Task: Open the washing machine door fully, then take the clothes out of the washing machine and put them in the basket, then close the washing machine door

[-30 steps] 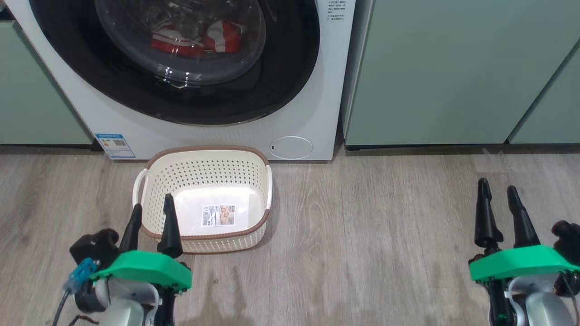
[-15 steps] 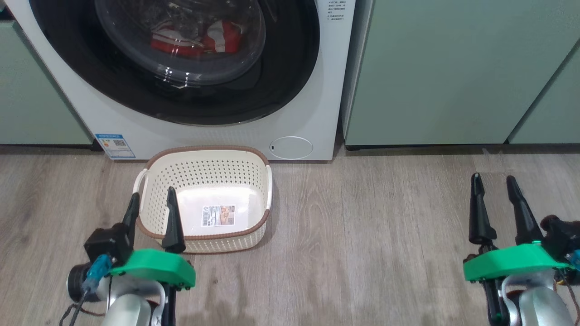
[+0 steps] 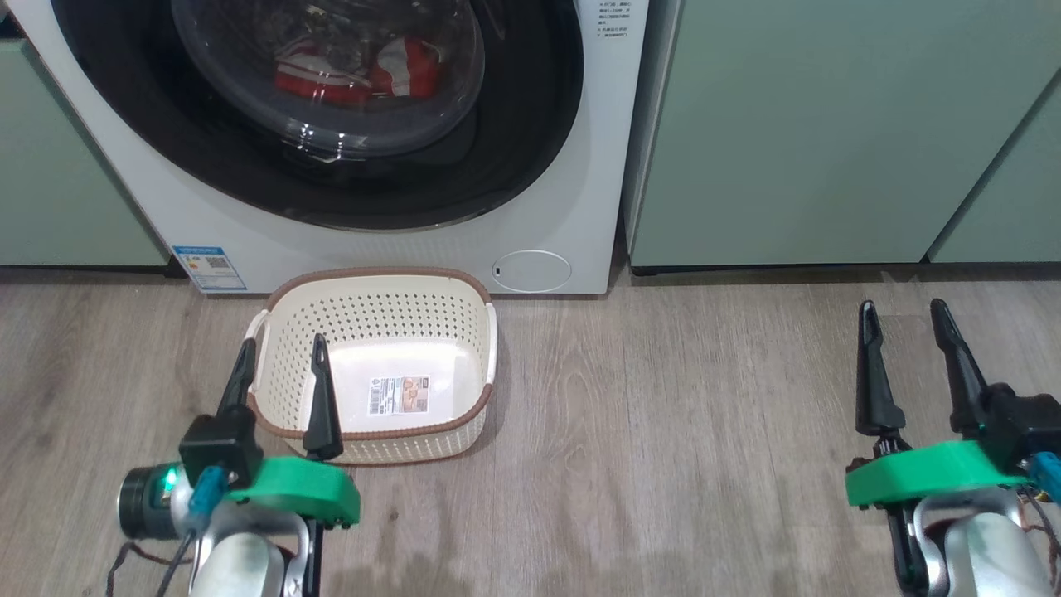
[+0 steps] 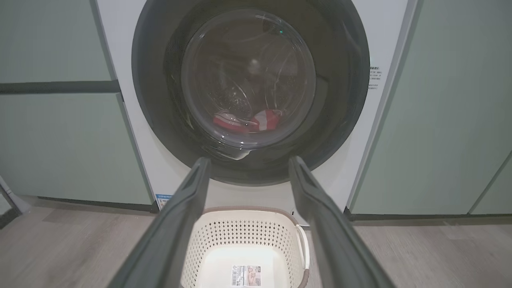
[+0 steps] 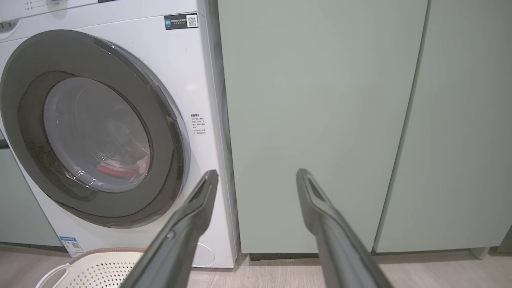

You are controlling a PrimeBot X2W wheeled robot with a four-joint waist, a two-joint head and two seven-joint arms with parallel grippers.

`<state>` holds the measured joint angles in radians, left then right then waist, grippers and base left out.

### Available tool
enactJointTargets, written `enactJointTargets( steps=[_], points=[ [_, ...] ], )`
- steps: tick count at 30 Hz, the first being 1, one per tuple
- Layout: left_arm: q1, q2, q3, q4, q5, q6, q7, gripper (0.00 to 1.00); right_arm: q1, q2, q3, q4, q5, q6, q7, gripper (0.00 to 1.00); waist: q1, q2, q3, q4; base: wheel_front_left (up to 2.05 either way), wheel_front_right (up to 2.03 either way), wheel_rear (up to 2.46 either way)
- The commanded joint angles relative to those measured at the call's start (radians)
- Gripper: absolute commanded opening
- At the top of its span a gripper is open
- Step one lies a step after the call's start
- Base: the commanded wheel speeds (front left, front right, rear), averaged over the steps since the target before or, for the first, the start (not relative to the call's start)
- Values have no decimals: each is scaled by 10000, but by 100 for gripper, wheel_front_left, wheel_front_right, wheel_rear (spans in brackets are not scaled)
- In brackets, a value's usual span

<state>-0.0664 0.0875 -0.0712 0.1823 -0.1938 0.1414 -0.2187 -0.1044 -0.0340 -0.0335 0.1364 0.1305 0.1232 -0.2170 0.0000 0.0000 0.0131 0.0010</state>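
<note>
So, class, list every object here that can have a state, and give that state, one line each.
washing machine door: shut
clothes: inside the washing machine, behind the door glass
basket: empty, upright on the floor
small round flap: shut
left gripper: open, holding nothing
right gripper: open, holding nothing
green cabinets: shut
</note>
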Motion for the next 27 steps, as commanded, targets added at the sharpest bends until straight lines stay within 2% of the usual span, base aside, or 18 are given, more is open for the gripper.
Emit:
enactJointTargets(
  steps=[1,10,16,27],
  points=[
    [-560,74,361,-247,428,-3,-184,100,-481,-146,234,-425,-368,69,-201,100,0,0,4,-2,0,0,0],
    [-693,-62,564,22,1234,-138,-420,100,-463,-161,283,-336,-939,75,-437,100,0,0,24,4,0,0,0],
    [-718,-186,773,435,1145,-441,-431,100,-386,-162,257,40,-225,75,-448,100,0,0,17,11,0,0,0],
    [-804,-314,985,847,1215,-718,-431,100,-368,-162,440,374,-327,75,-448,100,0,0,1,5,0,0,0]
  ],
)
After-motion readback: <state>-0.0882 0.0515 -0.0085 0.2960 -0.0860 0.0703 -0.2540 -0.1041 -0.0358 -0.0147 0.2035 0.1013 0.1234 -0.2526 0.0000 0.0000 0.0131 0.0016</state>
